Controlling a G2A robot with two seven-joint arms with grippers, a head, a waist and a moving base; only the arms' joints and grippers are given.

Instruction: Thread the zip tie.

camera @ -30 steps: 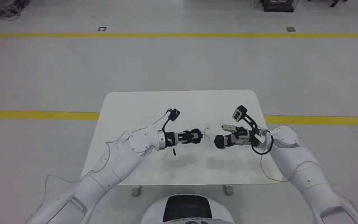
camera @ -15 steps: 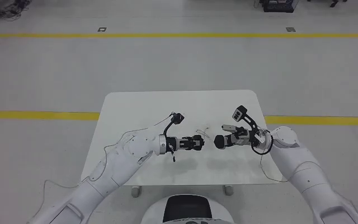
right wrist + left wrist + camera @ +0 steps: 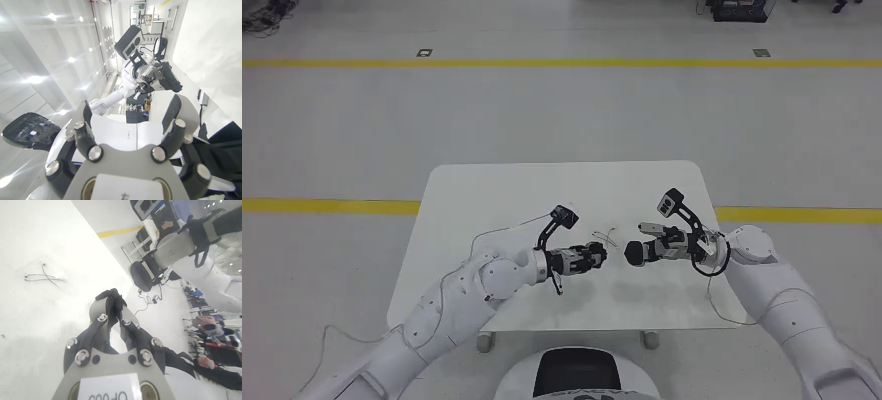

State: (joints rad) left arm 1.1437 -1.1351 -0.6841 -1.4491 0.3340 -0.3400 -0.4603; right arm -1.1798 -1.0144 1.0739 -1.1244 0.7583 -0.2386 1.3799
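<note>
Three thin black zip ties (image 3: 45, 277) lie loose and crossed on the white table (image 3: 492, 200); from above the zip ties (image 3: 604, 236) sit just beyond the gap between the two grippers. My left gripper (image 3: 598, 256) hovers over the table with its black pads (image 3: 113, 298) pressed together; I cannot tell whether anything thin is pinched between them. My right gripper (image 3: 628, 253) faces it from a short distance, open, with nothing between its fingers (image 3: 172, 109). The right wrist view shows the left gripper (image 3: 171, 80) shut in front of the right gripper (image 3: 130, 111).
The table's near edge lies close below both grippers. Its far half and left side are bare white surface. Chairs, desks and cables stand on the floor past the right edge (image 3: 113, 262).
My left gripper has slid slightly toward the table's near edge and its wrist has turned, with the elbow swinging inward. The right arm and the loose ties have stayed put.
</note>
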